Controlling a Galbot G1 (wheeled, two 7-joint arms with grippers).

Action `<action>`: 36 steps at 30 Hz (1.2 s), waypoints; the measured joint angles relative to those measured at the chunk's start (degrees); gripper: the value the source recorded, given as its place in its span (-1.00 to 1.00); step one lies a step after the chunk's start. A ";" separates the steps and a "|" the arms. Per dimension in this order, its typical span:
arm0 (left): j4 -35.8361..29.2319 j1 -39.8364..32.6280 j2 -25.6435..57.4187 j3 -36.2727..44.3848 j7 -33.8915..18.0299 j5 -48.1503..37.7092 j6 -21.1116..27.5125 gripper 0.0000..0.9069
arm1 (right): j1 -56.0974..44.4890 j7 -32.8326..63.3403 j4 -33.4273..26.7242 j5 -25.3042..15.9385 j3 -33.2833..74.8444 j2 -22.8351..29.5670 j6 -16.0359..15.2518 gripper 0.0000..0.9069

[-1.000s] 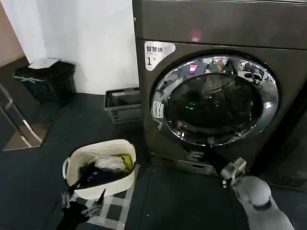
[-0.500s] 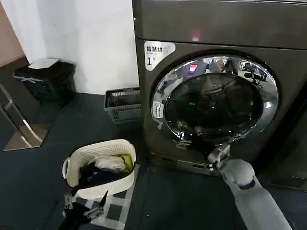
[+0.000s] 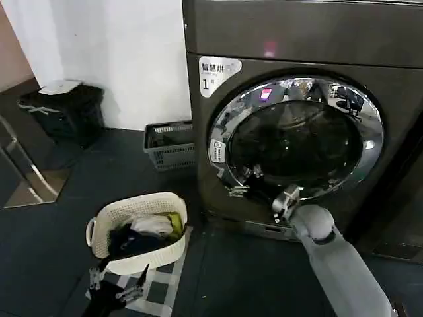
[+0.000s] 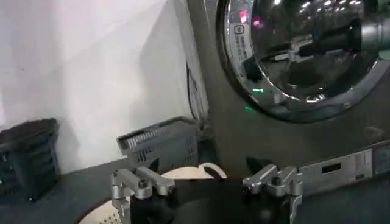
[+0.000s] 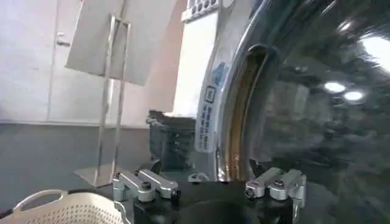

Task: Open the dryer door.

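Visibility first: right gripper (image 3: 254,187) sits at the lower left of the dryer door (image 3: 297,135), dark against the tinted glass, so contact with the chrome ring can't be confirmed from the head view. Its fingers (image 5: 146,185) stand apart in the right wrist view, with the door's edge and a slim gap behind the ring between them; whether that gap means the door is unlatched, can't tell. Dryer (image 3: 297,39) is cut off at the top and right of the head view; white label with "1" (image 3: 218,71) is readable at upper left of the door, and the small sticker (image 3: 217,151) sits on the ring's left side, text too small to read. Left gripper (image 3: 117,282) hangs low near the floor, just in front of the cream laundry basket (image 3: 135,231), fingers spread, nothing between them. Basket holds mixed clothes, items not separable. Floor (image 3: 59,244) is dark; a checked mat (image 3: 155,290) lies partly under the basket. Grey crate (image 3: 170,145) stands against the white wall (image 3: 119,53) beside the dryer, dark bin (image 3: 63,112) farther left.
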 joint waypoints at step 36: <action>0.97 -1.36 0.53 0.03 0.37 -1.61 0.28 1.00 | 0.61 -17.56 -0.72 2.65 1.07 -1.94 1.88 1.00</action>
